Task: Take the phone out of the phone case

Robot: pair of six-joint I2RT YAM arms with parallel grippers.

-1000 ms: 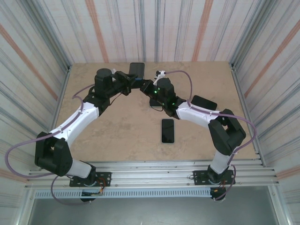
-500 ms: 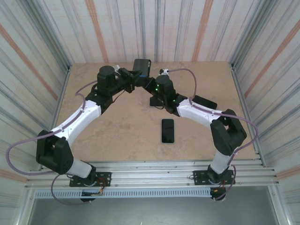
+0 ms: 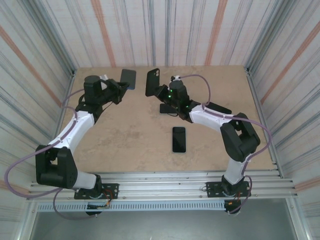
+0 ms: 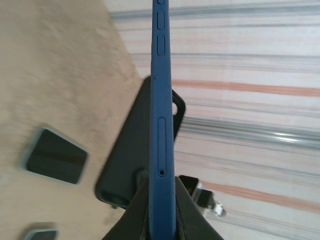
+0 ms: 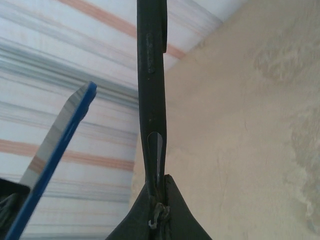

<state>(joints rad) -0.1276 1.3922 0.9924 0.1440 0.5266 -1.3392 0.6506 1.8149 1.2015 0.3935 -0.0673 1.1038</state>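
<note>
A beige marbled surface (image 3: 125, 135) lies boxed in by striped wall panels (image 3: 165, 30). Toward the far edge, the left fingers (image 4: 133, 220) clench a slim blue phone (image 3: 128, 78), held apart from the empty black phone case (image 3: 152, 81) pinched in the right fingers (image 5: 178, 216). The right arm (image 3: 205, 117) partly hides a dark phone (image 3: 218, 108) at right; another black-screened phone (image 3: 179, 139) lies flat at centre.
</note>
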